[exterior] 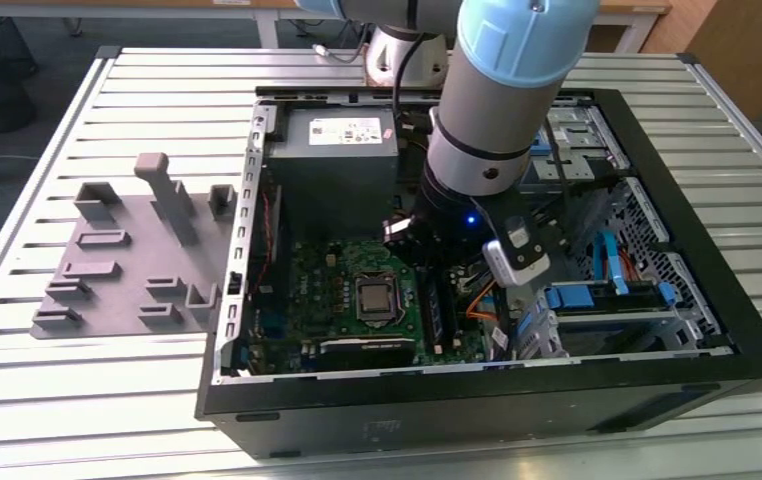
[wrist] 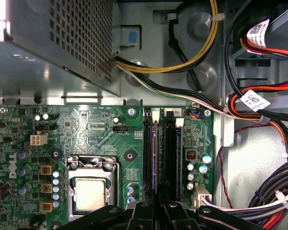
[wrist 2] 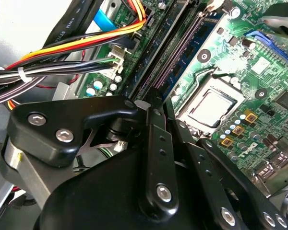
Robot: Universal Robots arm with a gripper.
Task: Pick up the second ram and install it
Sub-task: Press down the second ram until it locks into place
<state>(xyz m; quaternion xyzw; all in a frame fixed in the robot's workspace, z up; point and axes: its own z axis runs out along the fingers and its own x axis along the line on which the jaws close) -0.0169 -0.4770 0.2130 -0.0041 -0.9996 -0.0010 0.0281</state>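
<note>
**Item: second ram, held on edge in a motherboard slot**

1. Second ram – thin strip seen edge-on, showing as a bluish-purple line. It stands in the long black slot nearest the processor socket and runs parallel to the socket's side. It also shows in the second wrist view, just beside the socket. Whether it is pressed fully home cannot be told.

2. Gripper – black, with bolted linkages. Its fingers are drawn almost together, leaving only a narrow gap, and they close on the strip near its middle. It shows in both wrist views, alongside the socket.

3. Neighbouring slot – long, black and dark. It is one step further from the socket than the strip.

4. Motherboard – green, lying flat, with the socket set in it.

5. Arm – grey and pale blue. In the exterior view it reaches down into the case directly above the socket area.

6. Power supply – grey perforated box beyond the board edge, well apart from the socket.

7. Cables – black, red, orange and white bundles, past the slots on the side away from the socket.

8. Computer case – black, open-topped, enclosing the board.

9. Grey fixture – has upright posts and sits outside the case on the exterior view's left, on the slatted table.
</note>
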